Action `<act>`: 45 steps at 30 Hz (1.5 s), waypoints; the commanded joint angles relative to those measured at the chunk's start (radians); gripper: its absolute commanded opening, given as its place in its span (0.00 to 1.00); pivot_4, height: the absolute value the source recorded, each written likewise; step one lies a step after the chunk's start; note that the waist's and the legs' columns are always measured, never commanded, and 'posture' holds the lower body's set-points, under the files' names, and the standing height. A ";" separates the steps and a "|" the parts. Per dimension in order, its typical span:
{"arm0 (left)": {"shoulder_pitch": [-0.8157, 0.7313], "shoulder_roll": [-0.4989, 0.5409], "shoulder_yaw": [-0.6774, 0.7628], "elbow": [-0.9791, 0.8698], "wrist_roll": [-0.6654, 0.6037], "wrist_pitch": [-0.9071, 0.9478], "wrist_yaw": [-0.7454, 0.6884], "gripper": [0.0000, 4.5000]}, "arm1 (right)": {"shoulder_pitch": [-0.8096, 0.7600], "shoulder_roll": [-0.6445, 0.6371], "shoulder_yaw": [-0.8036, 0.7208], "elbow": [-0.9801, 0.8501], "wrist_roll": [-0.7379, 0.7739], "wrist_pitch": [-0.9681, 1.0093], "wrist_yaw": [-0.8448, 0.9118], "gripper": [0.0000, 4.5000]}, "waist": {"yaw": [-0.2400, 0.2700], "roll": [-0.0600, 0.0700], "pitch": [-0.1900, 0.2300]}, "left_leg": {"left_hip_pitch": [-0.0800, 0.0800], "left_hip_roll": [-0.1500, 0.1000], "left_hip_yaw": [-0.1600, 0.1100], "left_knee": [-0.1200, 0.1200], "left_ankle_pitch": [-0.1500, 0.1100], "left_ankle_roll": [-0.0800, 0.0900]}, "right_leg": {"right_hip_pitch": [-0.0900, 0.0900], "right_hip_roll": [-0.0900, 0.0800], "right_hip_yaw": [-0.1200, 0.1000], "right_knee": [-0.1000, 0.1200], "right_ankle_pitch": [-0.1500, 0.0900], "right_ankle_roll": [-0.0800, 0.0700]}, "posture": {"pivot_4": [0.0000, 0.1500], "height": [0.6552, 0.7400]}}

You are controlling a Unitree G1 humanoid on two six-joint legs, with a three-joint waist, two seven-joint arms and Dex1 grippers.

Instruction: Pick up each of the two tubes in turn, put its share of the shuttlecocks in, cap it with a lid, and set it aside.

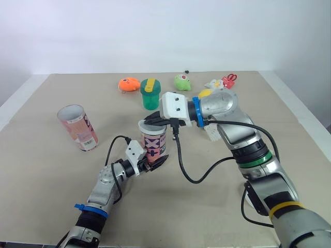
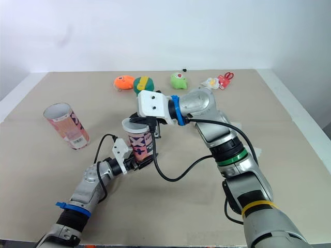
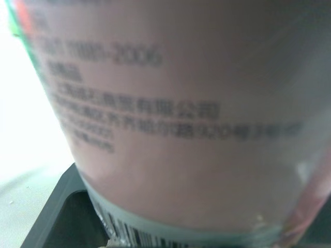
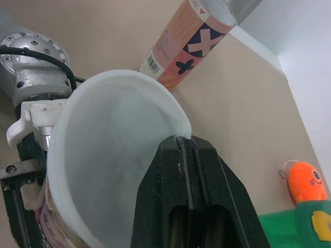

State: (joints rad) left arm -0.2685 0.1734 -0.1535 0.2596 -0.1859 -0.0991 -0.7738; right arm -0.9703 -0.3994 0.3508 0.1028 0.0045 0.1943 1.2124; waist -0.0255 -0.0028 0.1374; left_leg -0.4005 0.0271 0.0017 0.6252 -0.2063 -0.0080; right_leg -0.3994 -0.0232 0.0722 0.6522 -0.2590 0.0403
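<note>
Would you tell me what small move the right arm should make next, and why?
Probably raise the right gripper clear of the tube, ready to fetch its load. Its fingers are shut at the rim with nothing between them, the tube looks empty inside, and the left gripper holds it near its base.

beige table (image 1: 46, 175) with pale edges, plain white wall (image 1: 155, 31) behind.

The tube (image 3: 181, 129) has blurred print and its top cut off.
</note>
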 commanded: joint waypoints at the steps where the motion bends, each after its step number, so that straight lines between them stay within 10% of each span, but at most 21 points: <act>1: 0.026 -0.002 -0.031 0.061 0.024 0.048 0.001 0.75 | -0.024 0.003 0.025 -0.037 0.037 0.069 0.054 0.01 | 0.000 0.000 0.000 | 0.000 0.000 0.000 0.000 0.000 0.000 | 0.000 0.000 0.000 0.000 0.000 0.000 | 1.00 1.00; 45: 0.018 -0.018 -0.031 0.081 0.028 0.043 -0.006 0.75 | -0.208 -0.088 0.039 0.000 0.047 0.134 0.121 0.01 | 0.005 -0.004 0.005 | -0.007 -0.003 -0.001 -0.001 0.000 0.000 | -0.003 -0.006 -0.002 -0.006 0.001 0.002 | 1.00 1.00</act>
State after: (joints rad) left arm -0.2807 0.1603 -0.1602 0.2536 -0.1818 -0.1004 -0.7942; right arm -1.1559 -0.4958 0.3940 0.1066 0.0514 0.3404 1.3298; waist -0.0202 -0.0072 0.1427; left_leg -0.4073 0.0245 0.0011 0.6240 -0.2061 -0.0081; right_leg -0.4020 -0.0295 0.0700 0.6465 -0.2582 0.0428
